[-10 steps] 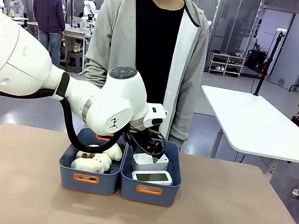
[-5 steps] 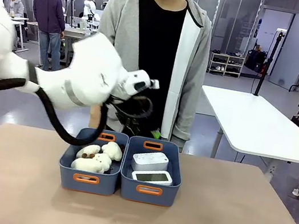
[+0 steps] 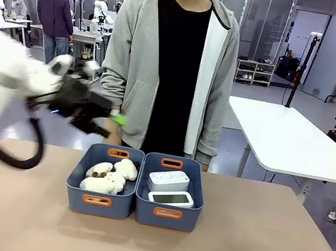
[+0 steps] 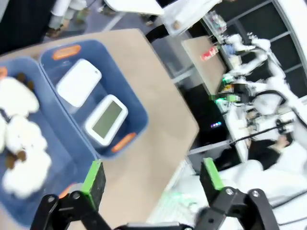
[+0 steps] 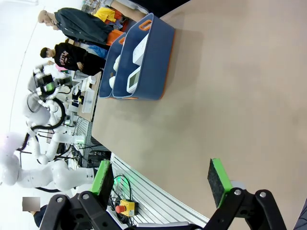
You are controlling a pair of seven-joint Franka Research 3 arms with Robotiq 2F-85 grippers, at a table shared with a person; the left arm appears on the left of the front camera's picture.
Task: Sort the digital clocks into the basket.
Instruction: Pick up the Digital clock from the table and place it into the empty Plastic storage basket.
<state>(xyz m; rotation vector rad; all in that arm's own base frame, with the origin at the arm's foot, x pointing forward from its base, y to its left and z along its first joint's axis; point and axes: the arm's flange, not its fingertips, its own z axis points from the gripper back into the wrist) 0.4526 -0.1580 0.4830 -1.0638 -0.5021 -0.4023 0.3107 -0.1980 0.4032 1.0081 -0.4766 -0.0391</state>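
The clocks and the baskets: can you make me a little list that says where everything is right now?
clocks: two, both inside the right basket
toys: plush toys in the left basket
left pincer: open, holding nothing, up in the air above the left basket
right pincer: open, holding nothing, over bare table
person: standing behind the baskets

A tan worktop (image 3: 264, 246) carries two blue bins set side by side and touching, near its far edge in front of the person. The basket (image 3: 166, 214) with the digital clocks (image 3: 168, 181) sits just right of the other bin (image 3: 97, 202), which holds cream plush toys (image 3: 107, 176). Around the basket the worktop is bare.
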